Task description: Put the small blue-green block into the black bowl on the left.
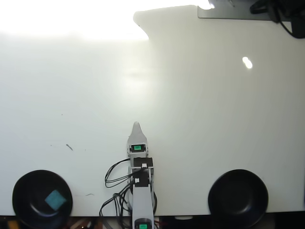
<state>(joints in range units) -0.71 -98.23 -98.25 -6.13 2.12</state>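
Observation:
In the overhead view the small blue-green block (pixel 55 200) lies inside the black bowl (pixel 28 186) at the bottom left. My gripper (pixel 137 126) points up the view from the bottom centre, well to the right of that bowl and apart from it. Only one pale tapered tip shows, so its jaws lie one over the other and I cannot tell whether it is open. Nothing is seen held in it.
A second black bowl (pixel 238 196) sits at the bottom right and looks empty. Black cables (pixel 116 179) loop beside the arm's base. The white table (pixel 190 105) has strong glare at the top left. Dark equipment (pixel 281 12) sits at the top right corner.

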